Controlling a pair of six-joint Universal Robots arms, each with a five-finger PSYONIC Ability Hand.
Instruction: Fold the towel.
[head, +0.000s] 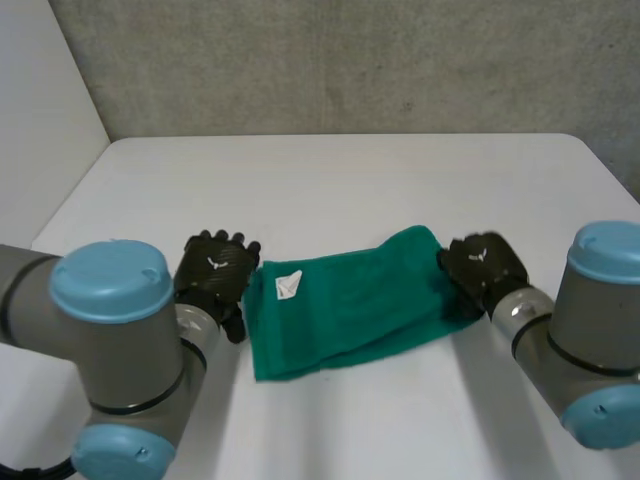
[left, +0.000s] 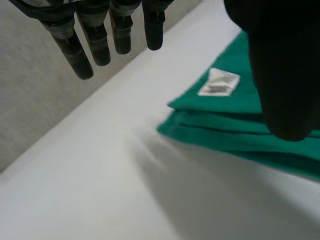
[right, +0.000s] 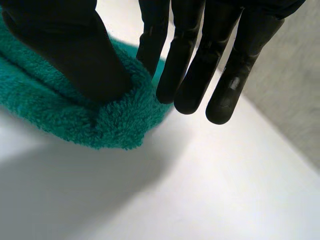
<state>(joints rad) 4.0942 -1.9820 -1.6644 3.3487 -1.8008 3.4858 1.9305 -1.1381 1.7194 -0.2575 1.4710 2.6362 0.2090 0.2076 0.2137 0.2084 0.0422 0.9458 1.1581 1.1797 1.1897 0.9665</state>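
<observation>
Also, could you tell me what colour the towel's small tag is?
The small tag is white, on the green terry towel; clearest in left wrist view.

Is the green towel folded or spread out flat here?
Folded. The towel lies as a compact band; the left wrist view shows stacked layers at its edge, the white label on top.

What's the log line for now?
towel: folded, flat on table | left hand: open, at label end | right hand: open, thumb on other end
</observation>
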